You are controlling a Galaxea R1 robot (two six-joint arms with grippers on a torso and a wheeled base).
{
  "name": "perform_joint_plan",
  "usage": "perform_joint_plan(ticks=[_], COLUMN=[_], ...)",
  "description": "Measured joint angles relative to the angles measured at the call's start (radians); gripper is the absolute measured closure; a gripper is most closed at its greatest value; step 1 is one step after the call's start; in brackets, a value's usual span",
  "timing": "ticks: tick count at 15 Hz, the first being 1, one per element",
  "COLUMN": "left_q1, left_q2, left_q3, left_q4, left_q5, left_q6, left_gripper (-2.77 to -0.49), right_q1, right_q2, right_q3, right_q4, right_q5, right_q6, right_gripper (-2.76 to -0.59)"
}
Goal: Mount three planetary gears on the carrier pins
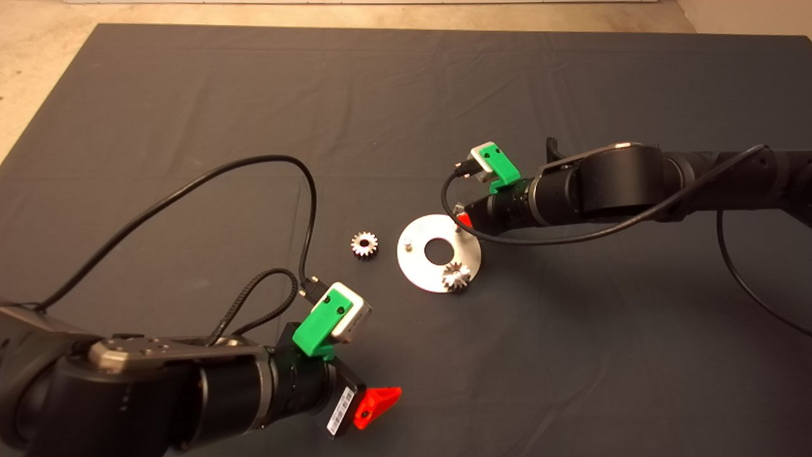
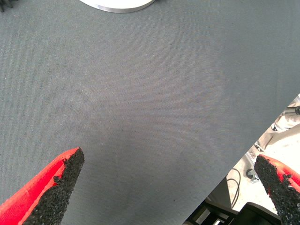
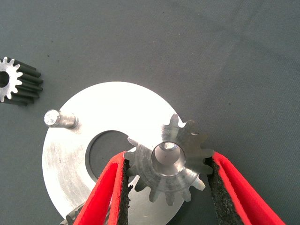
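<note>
Seen from above, the silver disc [image 1: 439, 254] lies flat near the middle of the dark mat [image 1: 190, 95], and the right gripper [image 1: 463, 216] reaches in from the right over the disc's far right edge, above the pin [image 1: 458, 227] that shows there; the gear it carries is hidden from this angle. A second gear [image 1: 456, 277] already sits at the disc's near right edge, a bare pin [image 1: 408, 242] stands upright on the left side of the disc, and a loose gear [image 1: 364, 244] lies on the mat just left of the disc. The left gripper [image 1: 377, 406] waits at the near left, well apart from the disc, so the right arm is plainly the nearer one. The left wrist view shows its pads [image 2: 65, 180] spread wide over bare mat with nothing between them, the disc's rim [image 2: 117, 5] just at the edge. The right wrist view gives the relation that matters: the red fingers [image 3: 105, 192] are clamped on the flanks of the held gear [image 3: 168, 165], whose bore faces the camera, its axis upright and roughly in line with a pin end that shows inside the bore. The gear looks about centred on that pin, though how far down it is seated cannot be told. The bare pin [image 3: 58, 118] and the loose gear [image 3: 16, 80] lie beyond, towards the left
</note>
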Motion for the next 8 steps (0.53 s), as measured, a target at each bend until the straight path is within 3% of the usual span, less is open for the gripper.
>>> perform_joint_plan(ticks=[8], left_q1=[0.000], left_q2=[0.000], left_q3=[0.000], left_q4=[0.000], left_q5=[0.000], left_q6=[-0.004], left_gripper=[-2.64], right_q1=[-0.019], right_q2=[0.036], right_q3=[-0.054], right_q4=[0.001], right_q5=[0.000], right_q6=[-0.027], right_gripper=[-1.00])
